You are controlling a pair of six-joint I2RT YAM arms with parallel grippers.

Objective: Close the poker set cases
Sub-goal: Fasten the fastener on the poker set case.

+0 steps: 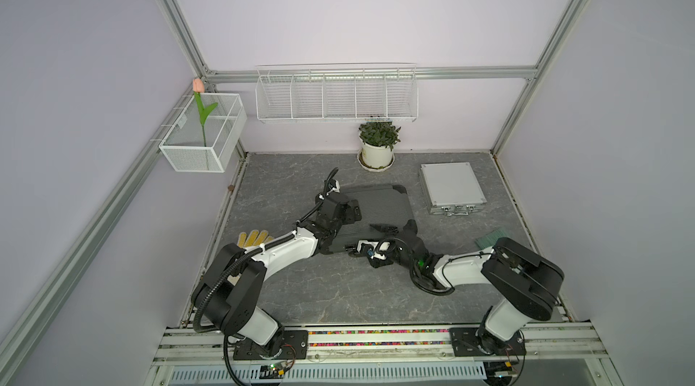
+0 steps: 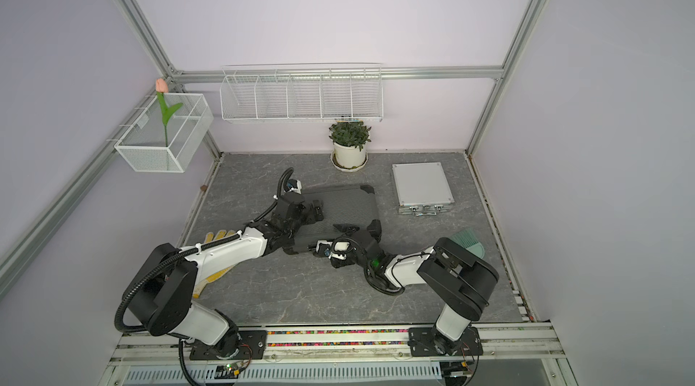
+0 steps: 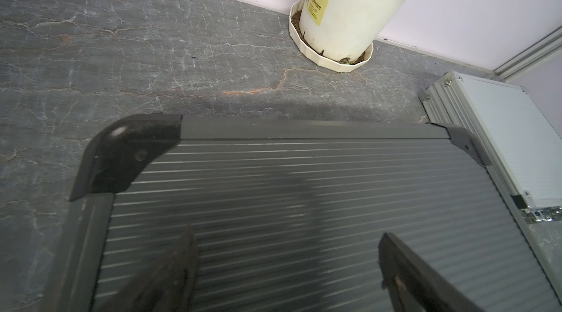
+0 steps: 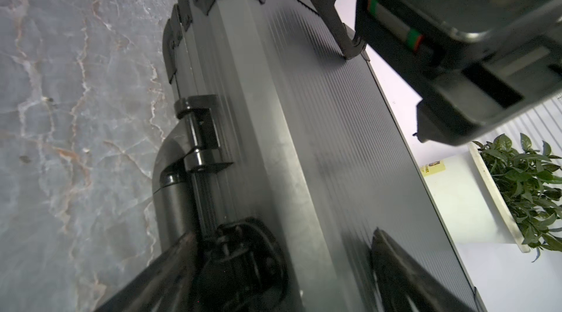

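The dark-grey ribbed poker case lies mid-table with its lid down. The silver case lies shut at the back right. My left gripper hovers open just over the ribbed lid, holding nothing. My right gripper is open at the dark case's front edge. One finger is beside the black latch and the other is over the lid. The black handle shows along that front side.
A potted plant stands at the back wall behind the dark case. A yellow glove lies under the left arm. A green brush lies by the right arm. White wire baskets hang on the walls, one holding a tulip.
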